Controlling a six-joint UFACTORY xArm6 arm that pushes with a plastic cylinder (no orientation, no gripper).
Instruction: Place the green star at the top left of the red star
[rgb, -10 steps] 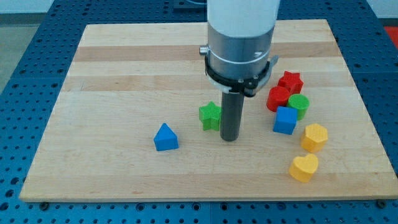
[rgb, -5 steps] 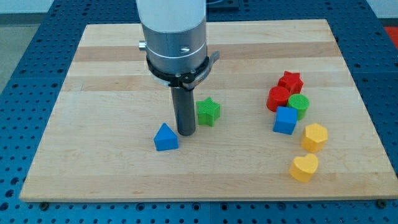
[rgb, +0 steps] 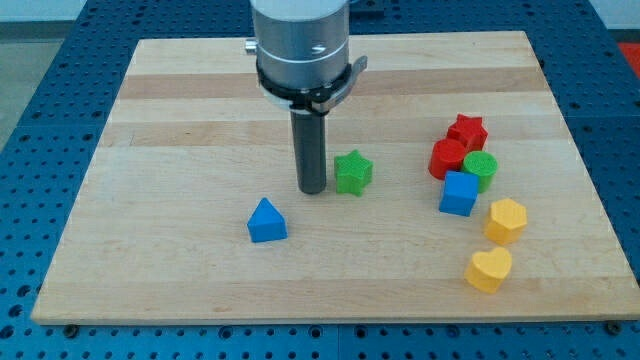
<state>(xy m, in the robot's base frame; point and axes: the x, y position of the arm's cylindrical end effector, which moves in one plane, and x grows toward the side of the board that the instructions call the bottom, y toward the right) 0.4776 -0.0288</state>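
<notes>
Tip (rgb: 313, 190) of my rod is just left of the green star (rgb: 352, 172); it has no claw and holds nothing. Bare wood lies between this star and the red star (rgb: 467, 131) far right. Since before, only the green star slid right.

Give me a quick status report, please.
My tip just left of green star. Red star far right. Path between clear.

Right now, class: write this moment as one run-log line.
my tip: just left of green star | red star: far right, in cluster | goal: unmet
</notes>
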